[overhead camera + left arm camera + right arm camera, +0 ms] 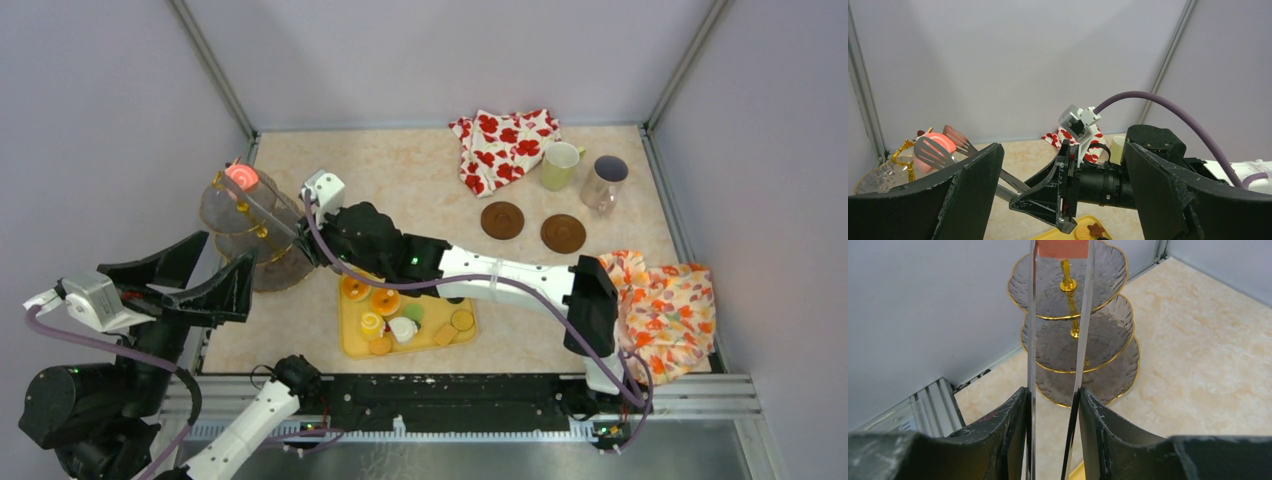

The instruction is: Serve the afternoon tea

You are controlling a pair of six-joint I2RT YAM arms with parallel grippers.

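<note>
The overhead view alone takes in the whole table: a yellow tray [349, 340] near the front edge holds the remaining sweets, among them two orange tarts [385, 300], a yellow swirl roll [372, 323] and a round biscuit [462, 320]. At the far right a pale-yellow mug [560, 165] and a greyish mug [605, 180] stand beside a red-flowered cloth [505, 148], with two brown coasters [502, 220] just in front of them and an orange-flowered cloth [665, 310] at the right edge. The right wrist view shows what the others hide: the right gripper [1053, 392] is partly closed, its fingers pressing the two arms of the long metal tongs [1031, 340] together. The tongs reach over the three-tier glass stand [1098, 365], whose lower two tiers are bare. The left wrist view shows the tong tips side-on, flanking a pink sweet [935, 145] at the stand's top tier; whether it rests on the glass I cannot tell. The left gripper [226, 254] hangs near the stand, jaws spread fully, holding nothing.
</note>
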